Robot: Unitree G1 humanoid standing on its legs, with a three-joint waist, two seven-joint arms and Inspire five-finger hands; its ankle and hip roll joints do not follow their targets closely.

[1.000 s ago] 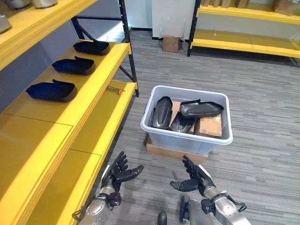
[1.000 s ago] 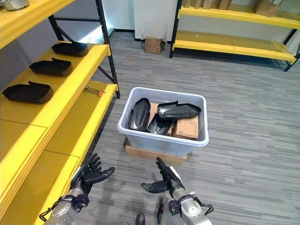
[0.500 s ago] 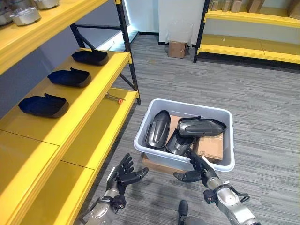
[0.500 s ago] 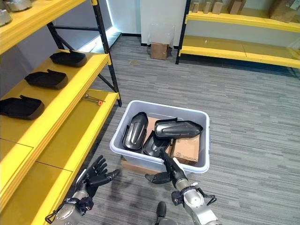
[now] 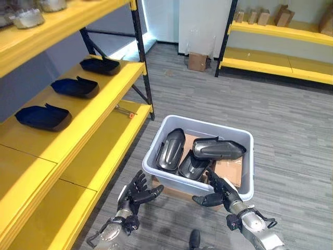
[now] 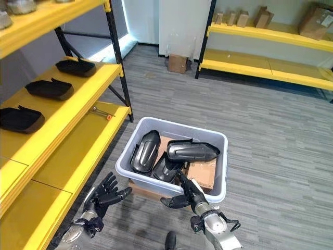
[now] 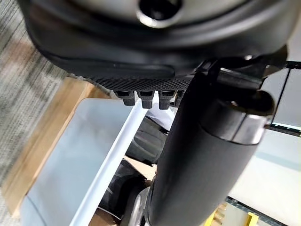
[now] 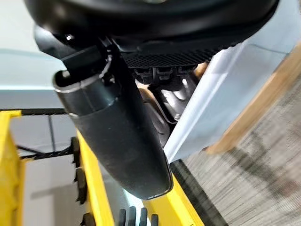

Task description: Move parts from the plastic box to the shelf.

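A pale grey plastic box [image 5: 156, 172] sits on a low wooden board on the carpet. Inside lie three dark curved parts [image 5: 170, 149] [image 5: 218, 149] [image 5: 190, 166] and a cardboard carton [image 5: 232, 170]. Three more dark parts [image 5: 42, 116] [image 5: 75, 87] [image 5: 100, 65] rest in a row on the yellow shelf [image 5: 78, 122] at the left. My left hand [image 5: 136, 194] is open, low and just short of the box's near left corner. Also open, my right hand [image 5: 218, 192] hovers at the box's near rim, fingers spread, holding nothing.
A lower yellow shelf board [image 5: 101, 151] runs beside the box, with a small orange-tipped tool [image 5: 126, 111] on it. A black upright post [image 5: 142, 57] stands at the shelf's far end. More yellow racking [image 5: 281, 49] and a cardboard box [image 5: 197, 61] stand across the carpet.
The camera has moved forward, so the box now sits nearer and lower in view. Both hands have come close to the box's near side, the right one reaching its rim.
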